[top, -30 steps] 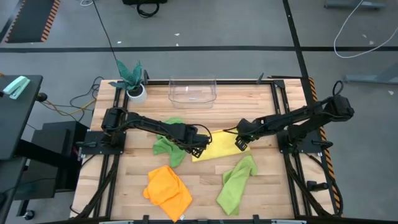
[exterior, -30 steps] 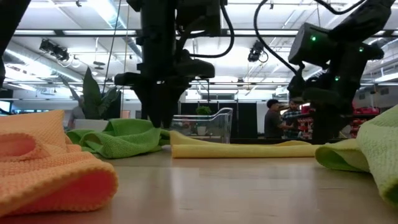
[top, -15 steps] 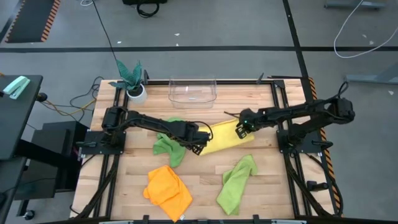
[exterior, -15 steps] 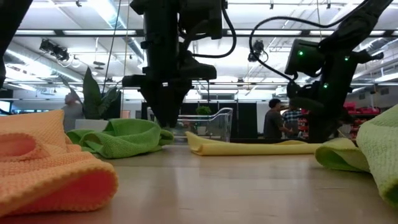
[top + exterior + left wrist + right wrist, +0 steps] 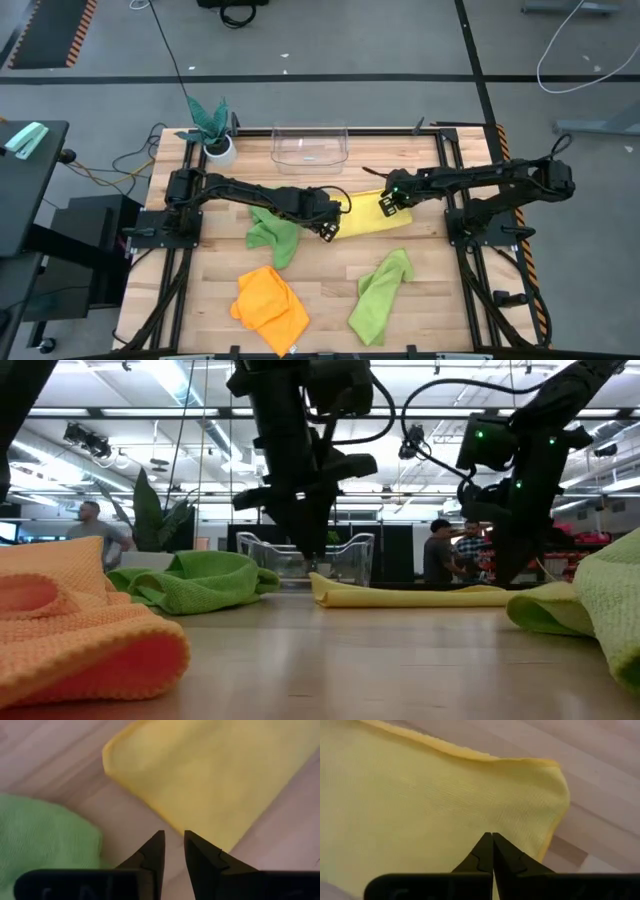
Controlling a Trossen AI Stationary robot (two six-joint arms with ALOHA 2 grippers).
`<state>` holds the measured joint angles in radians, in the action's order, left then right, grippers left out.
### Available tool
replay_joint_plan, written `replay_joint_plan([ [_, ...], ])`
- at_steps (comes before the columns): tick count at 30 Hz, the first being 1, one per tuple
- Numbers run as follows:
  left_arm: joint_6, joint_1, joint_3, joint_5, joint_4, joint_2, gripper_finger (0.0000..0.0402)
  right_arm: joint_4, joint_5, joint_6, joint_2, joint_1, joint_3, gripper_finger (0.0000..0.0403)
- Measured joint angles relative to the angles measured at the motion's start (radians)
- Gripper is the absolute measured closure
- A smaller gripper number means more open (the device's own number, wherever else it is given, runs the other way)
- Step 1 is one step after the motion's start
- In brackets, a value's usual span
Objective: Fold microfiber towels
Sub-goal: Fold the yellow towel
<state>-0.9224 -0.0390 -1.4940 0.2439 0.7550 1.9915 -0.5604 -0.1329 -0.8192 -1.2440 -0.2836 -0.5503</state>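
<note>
The yellow towel lies flat and doubled over on the table's middle, slanting from near left to far right. My left gripper points down just off its near-left end, open by a narrow gap, with nothing between the fingers. My right gripper is shut above the towel's right part. One lime green towel lies crumpled under my left arm. A second lime green towel and the orange towel lie bunched near the front edge. My right gripper points its shut fingertips steeply down over the yellow towel's top layer, a little in from the right corner. Whether the tips touch the cloth I cannot tell.
A clear plastic bin stands at the far edge's middle. A teal plant in a white pot stands at the far left corner. Bare wood shows between the yellow towel and the two front towels. People stand in the room beyond the table.
My right gripper has gone toward the table's far edge and a little right. The yellow towel has slid the same way, lying flat throughout. My left gripper has followed toward the right along the towel's near-left end and has tipped.
</note>
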Motion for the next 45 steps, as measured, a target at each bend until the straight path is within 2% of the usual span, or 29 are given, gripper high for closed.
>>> replay_joint_plan([
  [12, -0.101, 0.032, 0.0, 0.052, -0.006, 0.0, 0.0334, -0.024, 0.008, -0.014, 0.24, 0.013, -0.012, 0.0391],
  [20, -0.207, 0.016, 0.067, 0.05, -0.151, -0.002, 0.0357, -0.03, 0.015, 0.034, 0.466, 0.025, -0.012, 0.0391],
  [25, -0.282, 0.002, 0.079, 0.062, -0.172, -0.004, 0.0373, -0.03, 0.014, 0.061, 0.558, 0.025, -0.012, 0.0388],
  [36, -0.356, -0.011, 0.079, 0.087, -0.259, -0.005, 0.0389, -0.038, 0.014, 0.159, 0.598, 0.025, -0.012, 0.039],
  [45, -0.296, 0.027, 0.079, 0.063, -0.456, -0.015, 0.0384, -0.038, 0.014, 0.168, 0.598, 0.025, -0.013, 0.0387],
])
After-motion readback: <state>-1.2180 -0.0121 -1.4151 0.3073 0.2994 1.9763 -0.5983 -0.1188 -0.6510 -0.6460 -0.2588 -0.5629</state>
